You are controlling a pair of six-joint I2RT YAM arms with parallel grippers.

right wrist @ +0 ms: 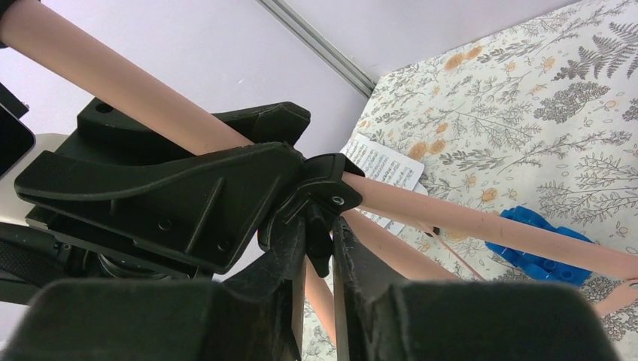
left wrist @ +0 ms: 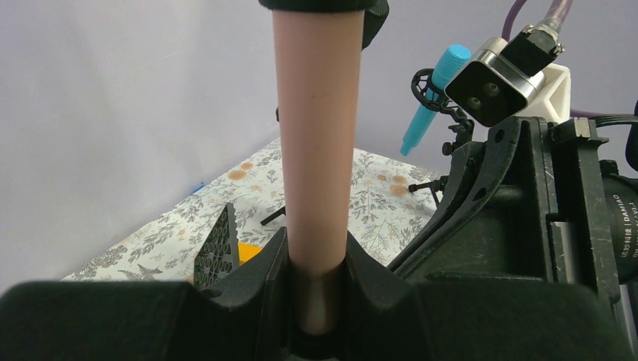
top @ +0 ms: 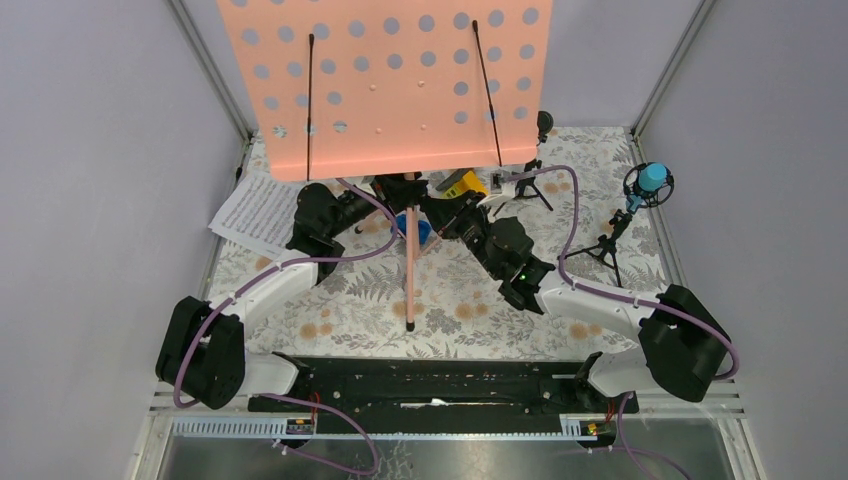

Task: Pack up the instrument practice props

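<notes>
Two grippers on the pink music stand [top: 385,80], mid-table: sheet-music pages [top: 255,212] lie far left, left gripper [left wrist: 317,263] squeezes its pole [left wrist: 316,135], right gripper [right wrist: 320,256] is pinched on the black collar knob [right wrist: 322,226], blue mic [top: 650,180] stands far right.

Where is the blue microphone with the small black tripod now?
Top view: the blue microphone stands on its tripod near the far right edge of the table, right of the black microphone.

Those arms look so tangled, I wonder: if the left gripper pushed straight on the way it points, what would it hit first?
The pink stand pole, clamped between its fingers. Beyond it, probably the right arm's wrist, though depth is unclear.
</notes>
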